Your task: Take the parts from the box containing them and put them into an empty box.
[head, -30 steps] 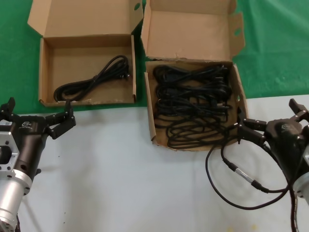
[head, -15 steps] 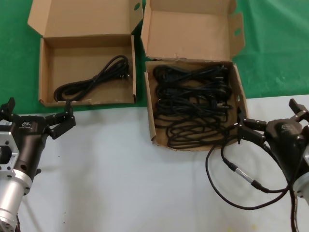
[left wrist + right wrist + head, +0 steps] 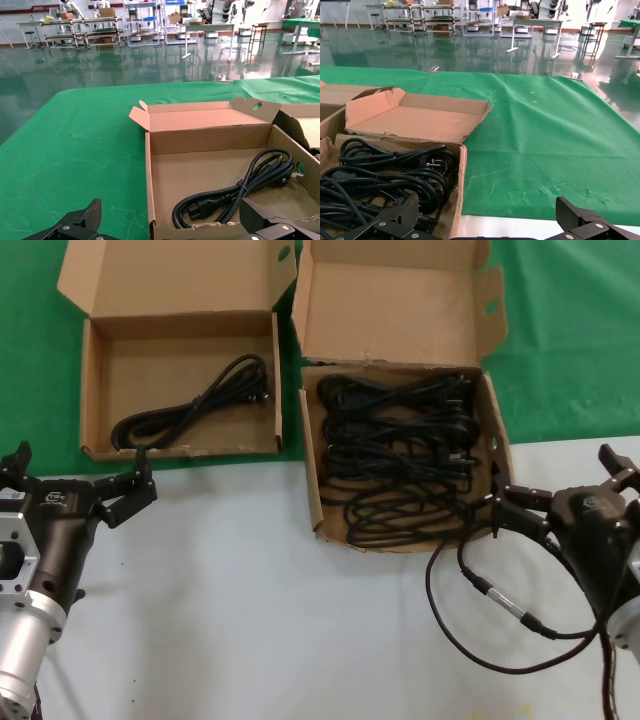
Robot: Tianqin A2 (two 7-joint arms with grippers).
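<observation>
The squarish box (image 3: 311,475) with slotted side flaps holds several black power cable bundles (image 3: 395,455), which also show in the right wrist view (image 3: 385,172). The wide shallow box (image 3: 180,326) at the back left holds one cable bundle (image 3: 195,400), which also shows in the left wrist view (image 3: 240,187). My left gripper (image 3: 82,468) is open and empty just in front of the wide box's front wall; the left wrist view (image 3: 172,222) shows its jaws wide apart. My right gripper (image 3: 555,480) is open and empty beside the squarish box's front right corner, as the right wrist view (image 3: 487,220) shows.
A thin black wire with a metal connector (image 3: 500,602) loops on the white table (image 3: 250,620) in front of my right gripper. Both boxes' lids (image 3: 390,310) stand open at the back. Green cloth (image 3: 570,340) covers the far part of the table.
</observation>
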